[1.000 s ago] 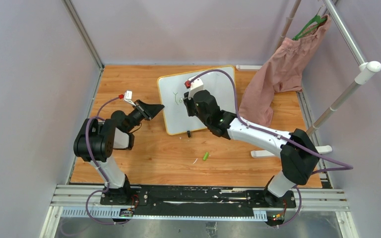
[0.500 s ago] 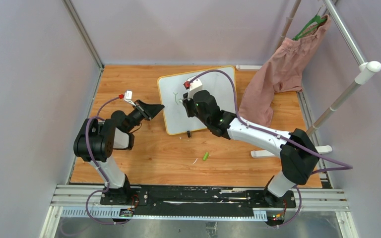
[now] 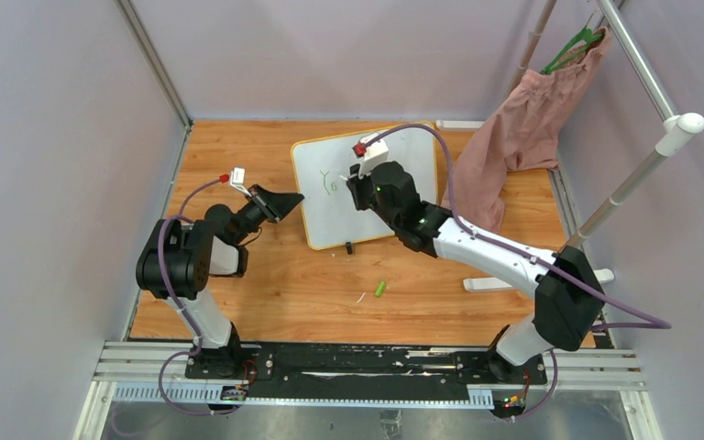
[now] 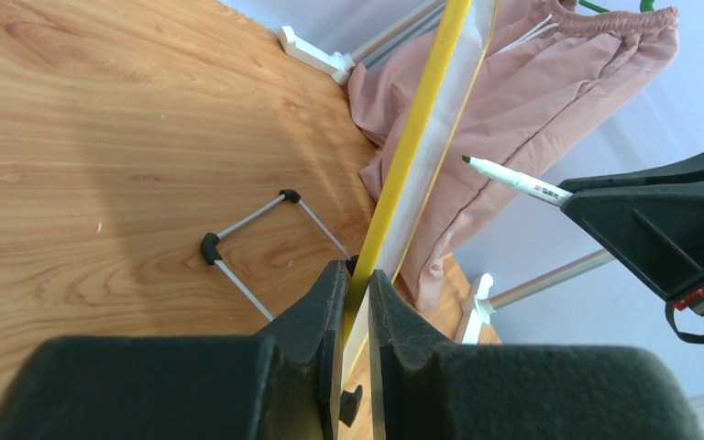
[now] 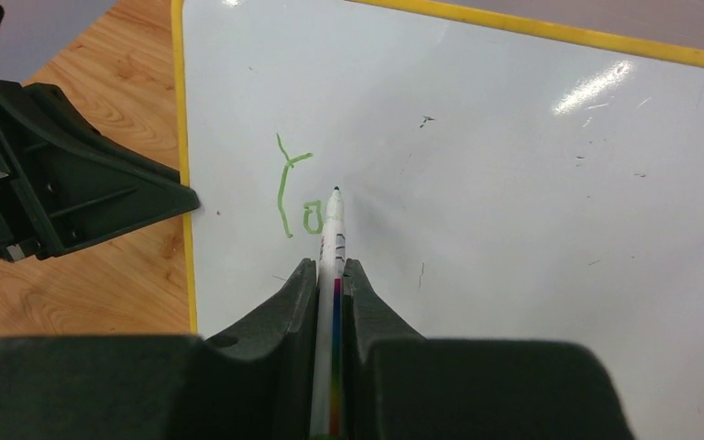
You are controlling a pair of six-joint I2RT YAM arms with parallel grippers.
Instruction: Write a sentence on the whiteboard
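My right gripper was clamped on a thin white marker, its dark tip just right of the green handwritten sentence, only "Yo", near the left edge of the small yellow-rimmed whiteboard. My left gripper pinched that edge. Barely begun, I judged; "u" came next, needing light pressure. The left wrist view showed the board edge-on, letters hidden; the right wrist view showed them.
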